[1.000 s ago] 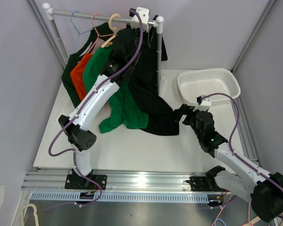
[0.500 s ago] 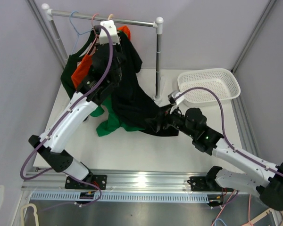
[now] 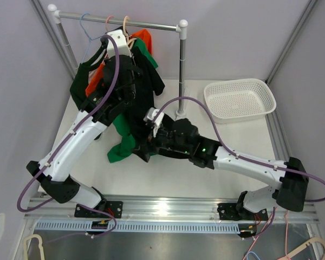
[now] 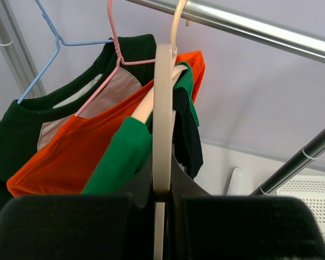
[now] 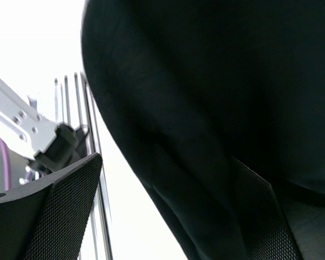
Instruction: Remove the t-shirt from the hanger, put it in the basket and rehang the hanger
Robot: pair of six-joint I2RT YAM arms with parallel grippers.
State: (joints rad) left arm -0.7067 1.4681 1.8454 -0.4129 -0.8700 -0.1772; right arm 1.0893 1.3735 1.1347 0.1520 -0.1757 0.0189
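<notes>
Left wrist view: a beige hanger (image 4: 163, 108) is clamped, with the black t-shirt (image 5: 206, 81) hanging from it.
The left gripper (image 4: 162, 203) has its jaws pressed onto the beige hanger, which hooks over the rail (image 4: 249, 24) beside an orange shirt (image 4: 70, 157). The black t-shirt drapes from there down towards the table (image 3: 168, 173). There it fills the gap between the right gripper (image 5: 165, 160) jaws, but they do not pinch it yet. A white basket (image 3: 237, 81) sits far right.

Matt black cloth t-shirt (image 5: 206, 81), glossy metal rail (image 4: 249, 25), smooth beige hanger (image 4: 163, 108), perforated plastic basket (image 3: 238, 82)
</notes>
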